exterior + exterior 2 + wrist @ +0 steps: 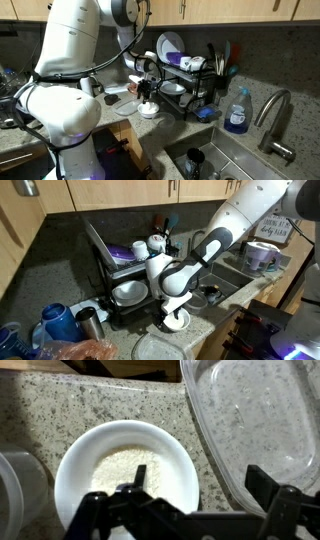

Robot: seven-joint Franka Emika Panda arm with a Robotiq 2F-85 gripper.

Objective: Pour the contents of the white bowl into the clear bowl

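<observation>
The white bowl (125, 468) holds white grains and sits on the speckled counter; it shows in both exterior views (149, 111) (176, 322). The clear bowl (250, 415) lies right beside it and looks empty; it also shows in an exterior view (160, 346). My gripper (200, 485) is open and low over the white bowl's right rim. One finger is above the bowl and the other is outside, over the clear bowl's edge. The gripper also shows just above the white bowl in both exterior views (148, 97) (175, 308).
A black dish rack (188, 82) (120, 265) with plates and cups stands right behind the bowls. A sink (225, 160), a faucet (275, 112) and a blue soap bottle (237, 110) are to one side. Cups and a blue bottle (55, 315) crowd the counter corner.
</observation>
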